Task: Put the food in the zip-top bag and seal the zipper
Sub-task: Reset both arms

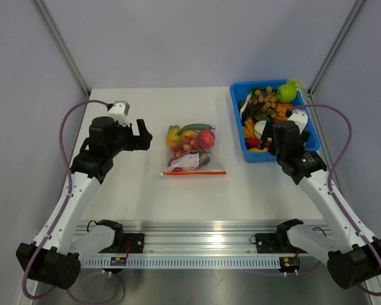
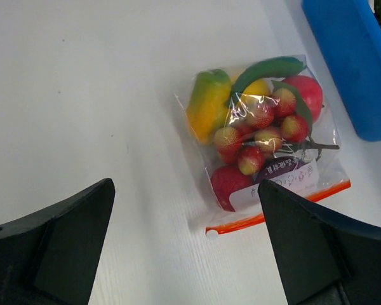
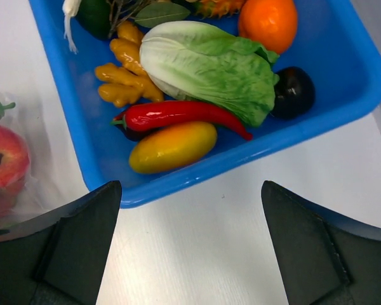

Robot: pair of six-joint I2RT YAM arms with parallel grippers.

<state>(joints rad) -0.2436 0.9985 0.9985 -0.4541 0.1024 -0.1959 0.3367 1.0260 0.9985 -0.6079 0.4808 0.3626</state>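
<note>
Lying flat at centre frame in the top view, the bag [image 1: 190, 151] holds food [image 2: 254, 127], with its zipper [image 1: 193, 173] along the lower edge. The left gripper [image 2: 185, 187] hangs left of the bag, fingers fully spread, holding nothing. The right gripper [image 3: 192, 185] hovers over the lower part of the bin [image 3: 82, 127] at upper right, fingers likewise wide and empty. More food lies in the bin.
</note>
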